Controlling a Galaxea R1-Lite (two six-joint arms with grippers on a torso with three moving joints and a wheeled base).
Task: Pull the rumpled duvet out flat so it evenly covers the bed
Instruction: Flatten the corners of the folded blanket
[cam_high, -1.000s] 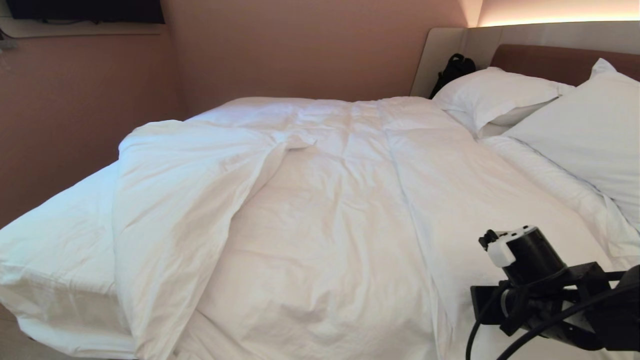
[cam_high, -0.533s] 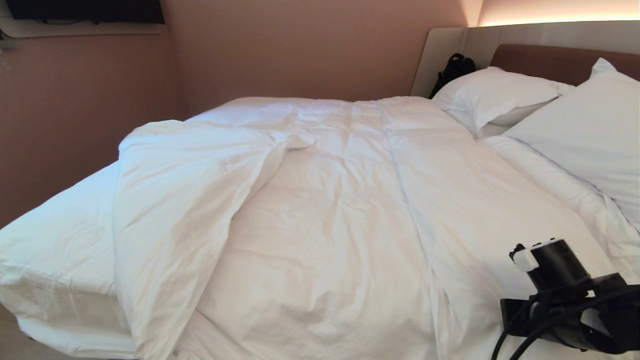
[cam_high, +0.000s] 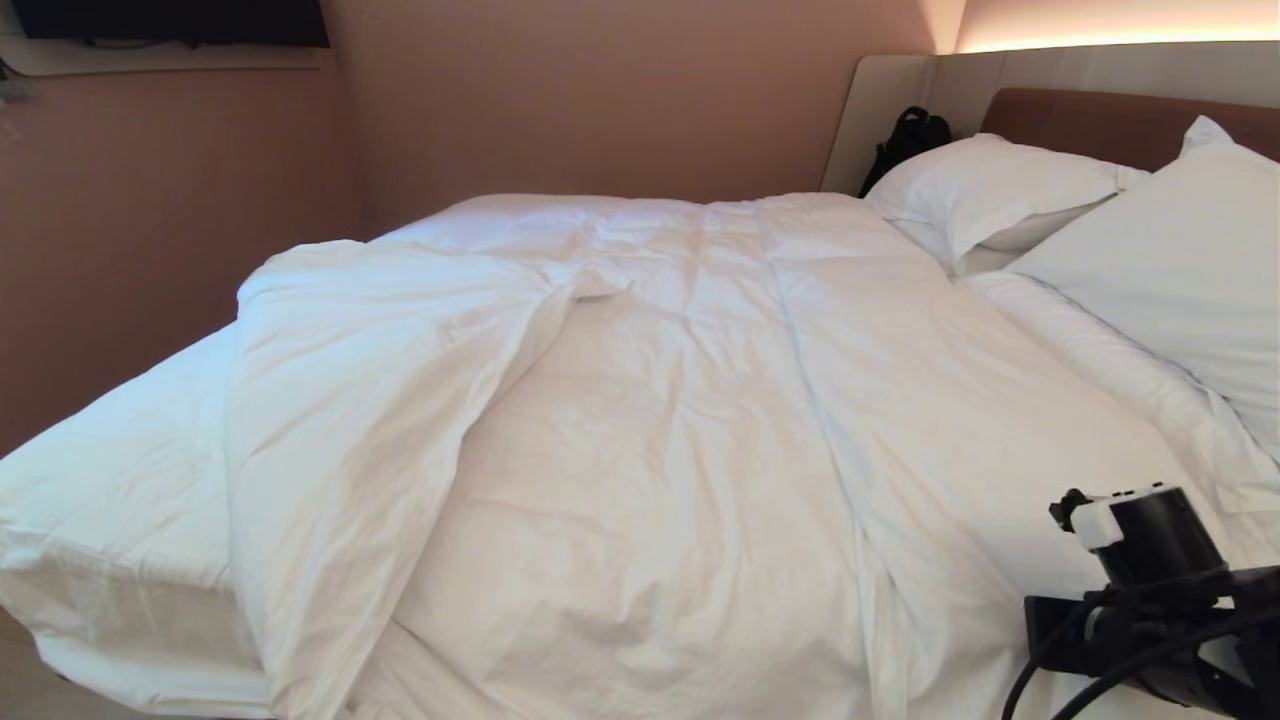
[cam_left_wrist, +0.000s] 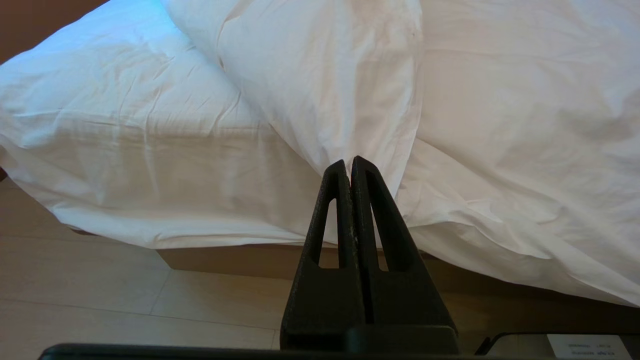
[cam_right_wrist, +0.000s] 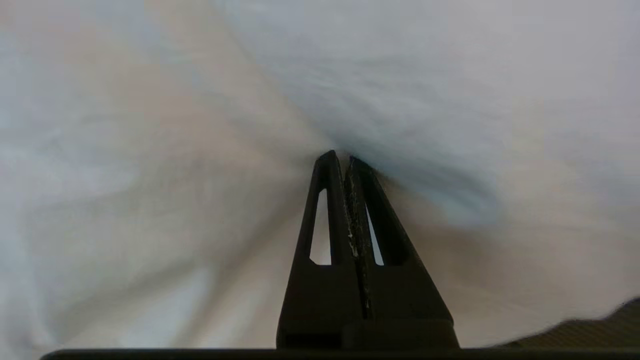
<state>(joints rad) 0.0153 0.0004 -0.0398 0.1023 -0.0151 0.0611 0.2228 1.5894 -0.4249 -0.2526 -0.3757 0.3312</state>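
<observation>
Head view: wide bed (cam_high: 110, 520) w/ white duvet (cam_high: 700, 450) spread over most of it. Duvet's left portion is folded back toward centre in a thick flap (cam_high: 360, 400), leaving bare sheet at the near-left corner. Pillows (cam_high: 1000, 190) far right by the headboard. Right arm's wrist sits at near right, over the duvet's near-right part; its fingertips are hidden here.

Left wrist view: left gripper (cam_left_wrist: 352, 167) pressed together, holding nothing, off the bed's near edge above the floor. The flap's fold lies just beyond its tips, running away from the gripper.

Right wrist view: right gripper (cam_right_wrist: 340, 159) pressed together; tips appear to pinch a pucker of duvet cloth. Left arm looks nearer to the flap.
</observation>
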